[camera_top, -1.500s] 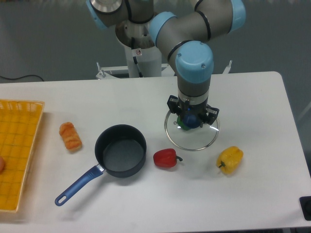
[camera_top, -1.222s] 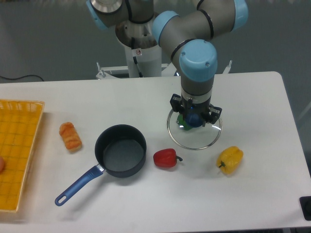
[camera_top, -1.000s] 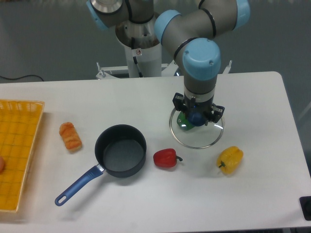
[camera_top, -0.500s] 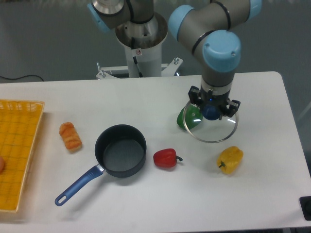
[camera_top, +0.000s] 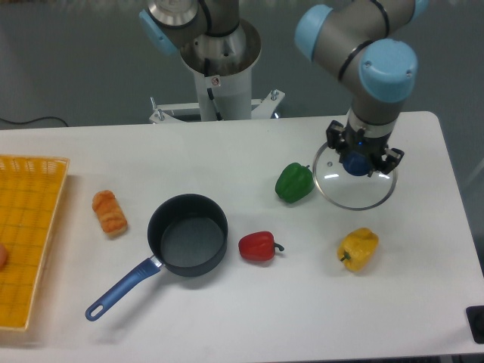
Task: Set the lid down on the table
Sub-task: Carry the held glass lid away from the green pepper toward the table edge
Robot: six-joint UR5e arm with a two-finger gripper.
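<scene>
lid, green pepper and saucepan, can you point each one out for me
lid [camera_top: 354,190], fixed camera view, on the clear glass below the knob
green pepper [camera_top: 294,183], fixed camera view, on the middle of its body
saucepan [camera_top: 187,234], fixed camera view, on the dark inside of the bowl

Green pepper [camera_top: 294,182], red pepper [camera_top: 258,246], yellow pepper [camera_top: 358,249], saucepan [camera_top: 187,235], yellow basket [camera_top: 26,234]

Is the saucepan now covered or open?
Open. The saucepan shows its bare inside; the gripper holds the lid far to its right.
</scene>
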